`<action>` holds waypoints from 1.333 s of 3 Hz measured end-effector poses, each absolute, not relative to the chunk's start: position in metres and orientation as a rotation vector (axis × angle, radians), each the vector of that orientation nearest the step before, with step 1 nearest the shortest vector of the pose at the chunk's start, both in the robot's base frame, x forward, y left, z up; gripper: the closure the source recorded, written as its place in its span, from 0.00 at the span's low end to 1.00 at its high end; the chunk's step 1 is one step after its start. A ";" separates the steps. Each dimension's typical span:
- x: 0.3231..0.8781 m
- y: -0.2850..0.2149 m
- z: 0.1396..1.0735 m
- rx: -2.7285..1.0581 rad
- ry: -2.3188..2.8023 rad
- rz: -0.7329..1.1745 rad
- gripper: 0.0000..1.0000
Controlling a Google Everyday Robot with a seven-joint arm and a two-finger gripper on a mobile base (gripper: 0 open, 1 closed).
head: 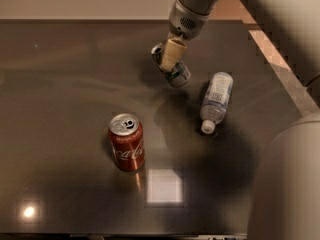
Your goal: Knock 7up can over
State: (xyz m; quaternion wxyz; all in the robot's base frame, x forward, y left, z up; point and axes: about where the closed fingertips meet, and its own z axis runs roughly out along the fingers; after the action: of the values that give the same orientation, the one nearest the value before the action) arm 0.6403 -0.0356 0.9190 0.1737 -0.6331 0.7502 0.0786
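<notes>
The 7up can (176,73), green and white with a silver top, is tilted far over above the dark table (65,94) at the back centre, its top pointing to the upper left. My gripper (172,55) reaches down from the top right, and its tan fingers (173,54) are around the can. The can's middle is partly hidden behind the fingers.
A red Coca-Cola can (127,142) stands upright in the front centre. A clear plastic bottle (216,101) with a white cap lies on its side to the right of the 7up can. The table's right edge runs diagonally at the far right.
</notes>
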 end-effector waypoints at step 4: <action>0.616 -0.025 0.883 -2.245 2.032 -0.052 0.00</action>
State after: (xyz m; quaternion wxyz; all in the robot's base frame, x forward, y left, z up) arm 0.6157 -0.0247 0.8833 0.0563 -0.7402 0.6699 -0.0170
